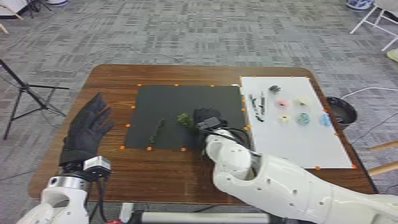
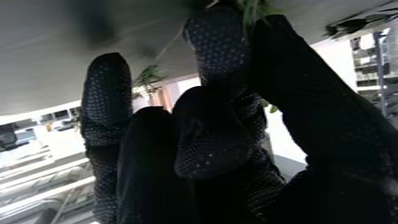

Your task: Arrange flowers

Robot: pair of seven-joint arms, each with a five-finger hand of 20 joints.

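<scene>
Your black-gloved right hand (image 1: 208, 116) pinches the leafy green sprig (image 1: 185, 120) at the middle of the black rectangular mat (image 1: 169, 100); keep pressure light and clear the slender dark-green stem (image 1: 157, 131) to its left, beyond which your left hand (image 1: 83, 131) lies open

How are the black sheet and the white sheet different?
The black sheet is in the middle; the white sheet is on the right and reaches nearer the robot. The black sheet has a thin green sprig on it; the white sheet has a pink flower. Both lie on the brown table with orange marks at their edges.
</scene>
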